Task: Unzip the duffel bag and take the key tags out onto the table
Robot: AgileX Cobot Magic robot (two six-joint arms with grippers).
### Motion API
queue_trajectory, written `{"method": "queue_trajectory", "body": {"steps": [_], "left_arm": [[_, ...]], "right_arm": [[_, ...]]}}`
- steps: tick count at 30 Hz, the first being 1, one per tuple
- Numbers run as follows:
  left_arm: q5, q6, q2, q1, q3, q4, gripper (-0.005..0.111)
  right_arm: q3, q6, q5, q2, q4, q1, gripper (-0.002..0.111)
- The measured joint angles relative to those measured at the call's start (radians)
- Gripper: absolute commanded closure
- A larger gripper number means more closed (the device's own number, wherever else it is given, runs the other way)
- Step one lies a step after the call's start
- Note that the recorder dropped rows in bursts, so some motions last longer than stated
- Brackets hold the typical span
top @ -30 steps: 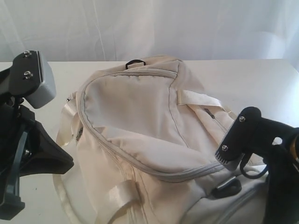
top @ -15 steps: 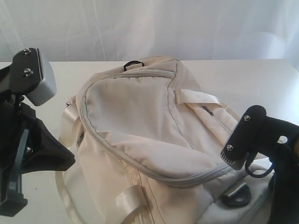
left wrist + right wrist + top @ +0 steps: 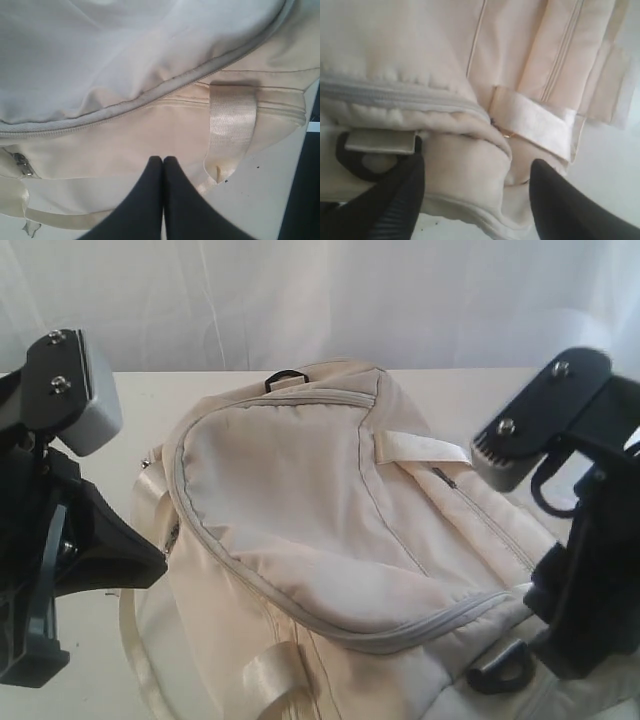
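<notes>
While the duffel bag (image 3: 300, 500) lies zipped on the table (image 3: 470, 390), no key tags show; presumably they are inside. Left gripper (image 3: 163, 162): fingers together, empty, at bag's side. Right gripper (image 3: 477, 170): fingers apart, straddling bag's end. Outstanding: unzipping, tag removal.

You've got one duffel bag (image 3: 300, 480) on one worktop (image 3: 450, 390), and two hands: left hand (image 3: 162, 161), right hand (image 3: 477, 165). In the exterior view, count two black rings on the bag: the far D-ring (image 3: 288, 371) at 12 o'clock, the near D-ring (image 3: 497, 662) at 5 o'clock.
</notes>
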Motion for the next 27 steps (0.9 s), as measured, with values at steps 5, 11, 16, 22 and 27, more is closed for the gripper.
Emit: {"method": "queue_trajectory", "body": {"steps": [5,11,16,22,27], "left_arm": [[-0.023,0.000,0.000,0.000,0.000,0.000,0.107],[0.073,-0.140,0.000,0.000,-0.014,0.038,0.107],[0.227,-0.373,0.002,-0.001,-0.095,0.226,0.107],[0.419,-0.483,0.005,-0.001,-0.232,0.314,0.107],[0.438,-0.531,0.077,-0.001,-0.353,0.363,0.107]], "right_arm": [[-0.016,0.041,-0.141,-0.053,-0.039,0.000,0.051],[-0.016,0.100,-0.272,-0.069,-0.133,0.000,0.067],[-0.016,0.127,-0.266,-0.069,-0.185,0.000,0.092],[-0.016,0.131,-0.262,-0.069,-0.193,0.000,0.108],[0.021,0.131,-0.281,-0.069,-0.196,0.000,0.108]]}}
